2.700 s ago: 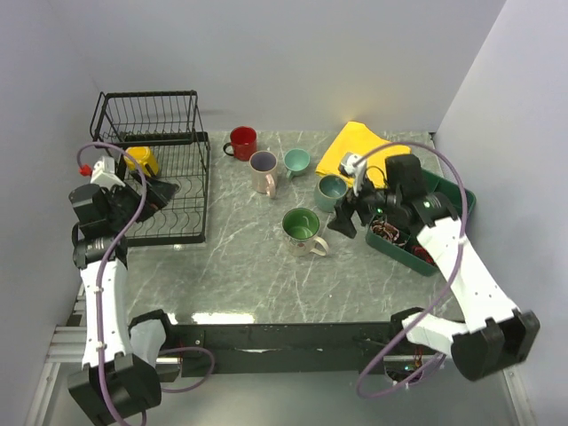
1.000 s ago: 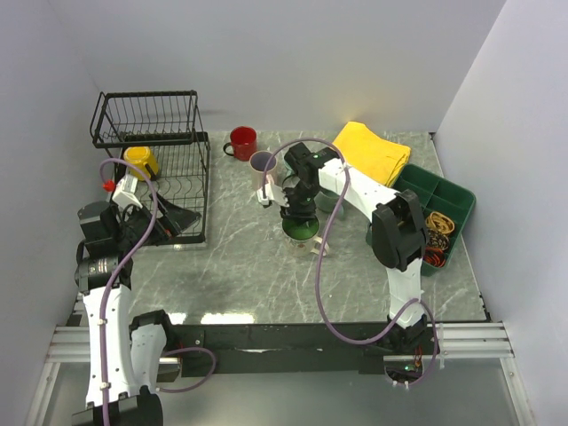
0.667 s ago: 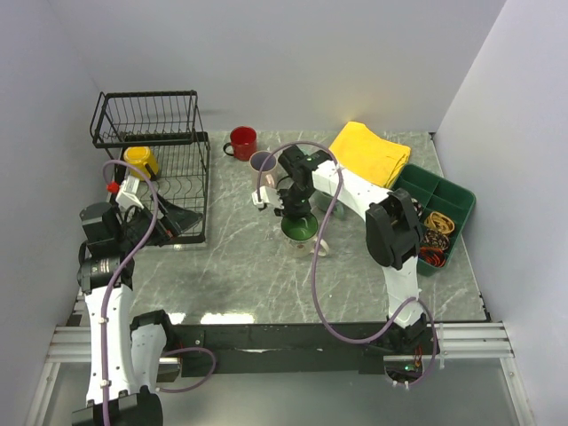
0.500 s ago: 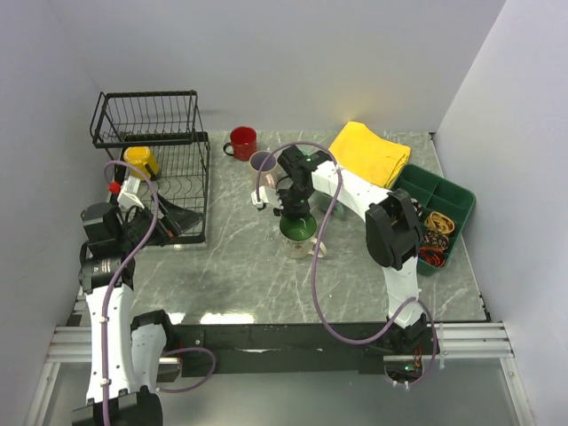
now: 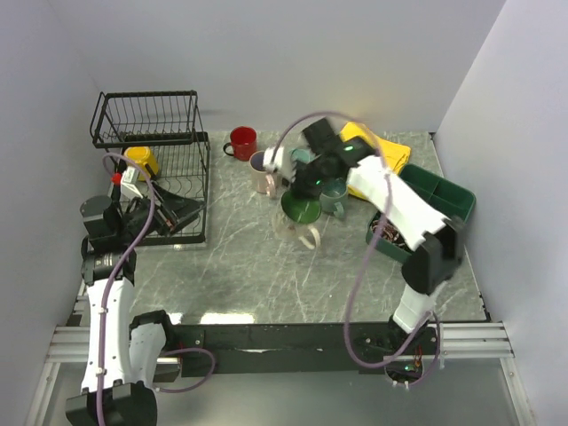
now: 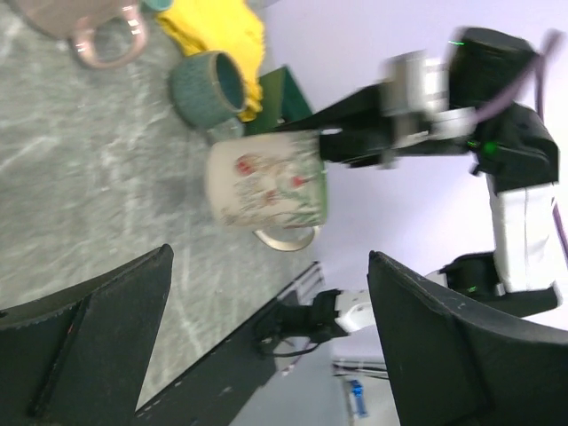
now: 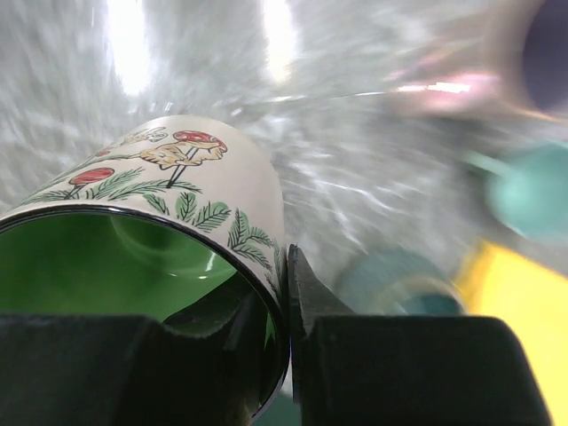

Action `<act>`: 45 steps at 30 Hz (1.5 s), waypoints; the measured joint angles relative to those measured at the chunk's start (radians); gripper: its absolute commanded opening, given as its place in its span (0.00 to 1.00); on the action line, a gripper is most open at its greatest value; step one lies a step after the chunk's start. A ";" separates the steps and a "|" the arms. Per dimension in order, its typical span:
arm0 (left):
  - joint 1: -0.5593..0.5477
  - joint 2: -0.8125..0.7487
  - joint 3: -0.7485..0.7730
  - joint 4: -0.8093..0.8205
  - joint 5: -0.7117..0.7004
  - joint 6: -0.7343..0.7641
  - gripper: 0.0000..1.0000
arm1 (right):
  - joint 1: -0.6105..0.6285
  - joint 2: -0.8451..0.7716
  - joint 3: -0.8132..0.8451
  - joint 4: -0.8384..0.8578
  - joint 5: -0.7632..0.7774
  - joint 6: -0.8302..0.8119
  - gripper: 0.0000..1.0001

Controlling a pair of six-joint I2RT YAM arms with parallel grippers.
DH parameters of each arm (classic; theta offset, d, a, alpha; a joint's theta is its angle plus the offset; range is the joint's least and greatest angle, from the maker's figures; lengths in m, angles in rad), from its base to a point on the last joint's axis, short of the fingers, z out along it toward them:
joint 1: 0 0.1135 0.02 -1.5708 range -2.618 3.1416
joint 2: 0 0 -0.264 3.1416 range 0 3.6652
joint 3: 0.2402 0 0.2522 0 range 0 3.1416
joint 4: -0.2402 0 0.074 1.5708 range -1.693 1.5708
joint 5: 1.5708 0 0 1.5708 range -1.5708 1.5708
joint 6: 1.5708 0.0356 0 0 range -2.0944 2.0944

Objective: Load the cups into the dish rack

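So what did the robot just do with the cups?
The right pincer swung over from the green tray, clamped the rim of the cream mug and lifted it. The red mug and the yellow mug in the dish rack stayed put.

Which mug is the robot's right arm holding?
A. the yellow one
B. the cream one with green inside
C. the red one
B: the right end effector is clamped on the rim of the cream mug, whose inside is green.
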 measured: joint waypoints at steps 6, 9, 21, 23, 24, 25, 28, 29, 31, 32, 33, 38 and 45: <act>-0.039 0.016 -0.001 0.187 0.010 -0.161 0.97 | -0.133 -0.199 0.171 0.098 -0.032 0.241 0.00; -0.170 0.023 0.000 0.299 -0.076 -0.239 0.96 | -0.197 -0.323 0.134 0.253 -0.014 0.378 0.00; -0.843 0.362 0.114 0.785 -0.372 -0.455 0.96 | -0.208 -0.719 -0.265 0.764 -0.030 0.941 0.00; -0.891 0.408 0.123 0.848 -0.389 -0.484 0.96 | -0.210 -0.744 -0.314 0.812 -0.043 1.011 0.00; -0.910 0.429 0.130 0.873 -0.398 -0.499 0.96 | -0.210 -0.755 -0.342 0.837 -0.050 1.043 0.00; -0.926 0.445 0.140 0.890 -0.406 -0.507 0.96 | -0.210 -0.767 -0.369 0.862 -0.056 1.071 0.00; -0.953 0.467 0.159 0.910 -0.422 -0.522 0.96 | -0.210 -0.795 -0.426 0.921 -0.072 1.128 0.00; -0.960 0.469 0.162 0.917 -0.426 -0.525 0.96 | -0.212 -0.803 -0.440 0.941 -0.073 1.142 0.00; -0.972 0.468 0.167 0.921 -0.432 -0.531 0.96 | -0.224 -0.812 -0.445 0.963 -0.085 1.164 0.00; -0.975 0.468 0.172 0.922 -0.436 -0.532 0.96 | -0.236 -0.813 -0.445 0.978 -0.097 1.172 0.00; -0.978 0.465 0.175 0.918 -0.439 -0.530 0.96 | -0.247 -0.813 -0.445 0.991 -0.109 1.180 0.00; -0.981 0.405 0.177 0.871 -0.474 -0.505 0.96 | -0.313 -0.803 -0.433 1.045 -0.145 1.249 0.00; -0.983 0.354 0.177 0.879 -0.479 -0.505 0.96 | -0.322 -0.807 -0.436 1.076 -0.159 1.275 0.00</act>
